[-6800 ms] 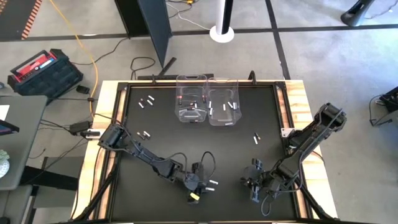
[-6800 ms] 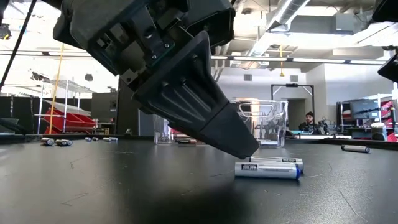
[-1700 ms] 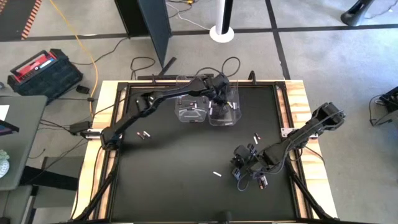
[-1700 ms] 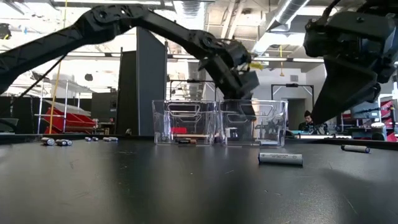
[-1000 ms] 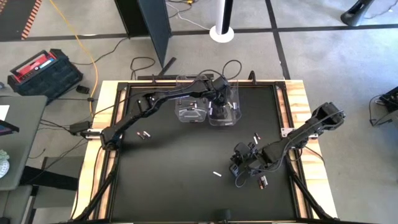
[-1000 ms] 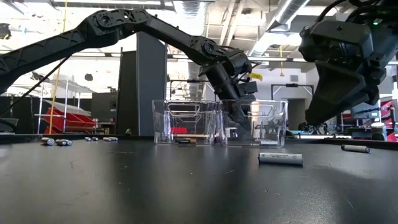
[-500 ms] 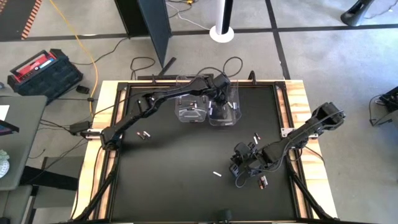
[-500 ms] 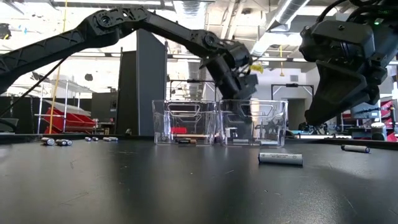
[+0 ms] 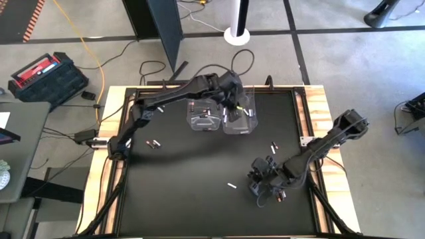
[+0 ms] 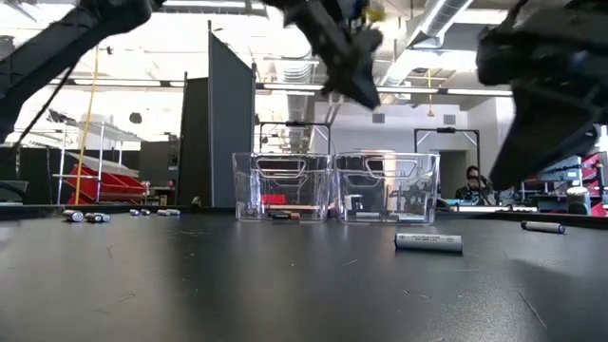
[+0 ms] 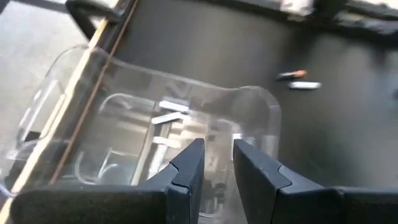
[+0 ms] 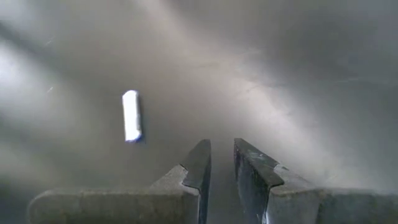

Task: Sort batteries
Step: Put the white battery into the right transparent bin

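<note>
1. White and dark cylindrical batteries lie scattered across the black table top (image 9: 186, 172): we see one lone white cell (image 9: 231, 186) near the middle front, a pair (image 9: 153, 143) toward the left edge, a few more (image 9: 156, 108) near the far left corner, and two (image 9: 272, 146) on the right side.
2. More small cells (image 11: 168, 115) rest inside the right-hand clear plastic bin (image 9: 239, 114), and some others lie in the left-hand clear plastic bin (image 9: 202, 109) touching it; both bins stand at the far middle of the table.
3. From the low view we see the lone white cell (image 10: 428, 242) lying on its side in front of the two bins, and another dark one (image 10: 542, 227) farther right.
4. Our left gripper (image 9: 234, 99) hangs above the right-hand bin; its wrist view shows its fingers (image 11: 186, 171) standing a narrow gap apart with nothing between them.
5. Our right gripper (image 9: 260, 189) sits low over the table near the front right, just beside the lone white cell (image 12: 131, 116) but not touching it; its fingers (image 12: 196, 163) are also a small gap apart and hold nothing.
6. Beyond the table we see a red and black case (image 9: 45, 74) on the floor and a yellow cable (image 9: 86, 50) running past it.
</note>
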Available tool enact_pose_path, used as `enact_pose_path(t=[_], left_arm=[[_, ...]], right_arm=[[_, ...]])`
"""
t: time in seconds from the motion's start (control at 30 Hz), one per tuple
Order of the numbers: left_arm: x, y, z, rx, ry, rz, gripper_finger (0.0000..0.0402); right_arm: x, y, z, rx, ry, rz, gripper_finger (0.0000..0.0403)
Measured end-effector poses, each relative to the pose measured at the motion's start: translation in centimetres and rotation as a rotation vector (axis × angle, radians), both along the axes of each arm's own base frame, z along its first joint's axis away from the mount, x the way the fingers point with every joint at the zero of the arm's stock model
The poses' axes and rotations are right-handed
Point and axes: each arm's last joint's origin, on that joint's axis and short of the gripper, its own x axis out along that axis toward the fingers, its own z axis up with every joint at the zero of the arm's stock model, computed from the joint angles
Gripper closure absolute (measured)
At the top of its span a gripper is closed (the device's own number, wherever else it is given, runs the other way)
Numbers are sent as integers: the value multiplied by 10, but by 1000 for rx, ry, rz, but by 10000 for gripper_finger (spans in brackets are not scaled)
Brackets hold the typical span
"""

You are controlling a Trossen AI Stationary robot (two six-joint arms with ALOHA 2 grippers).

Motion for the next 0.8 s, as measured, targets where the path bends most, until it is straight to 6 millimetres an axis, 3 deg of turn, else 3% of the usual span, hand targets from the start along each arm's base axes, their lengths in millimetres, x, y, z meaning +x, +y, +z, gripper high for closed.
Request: enact_pose_path(t=[0.2, 0.33, 0.57, 0.8], left_arm=[[-4, -64, 29, 55, -32, 21, 319], [-4, -110, 36, 91, -44, 21, 319], [-6, -182, 27, 139, -18, 4, 319], [-19, -231, 6, 156, 43, 14, 319]], right_arm=[[-17, 26, 1, 37, -18, 84, 321], [-29, 40, 1, 65, -20, 115, 332], [-44, 55, 1, 78, -19, 181, 340], [-51, 62, 0, 73, -16, 222, 340]])
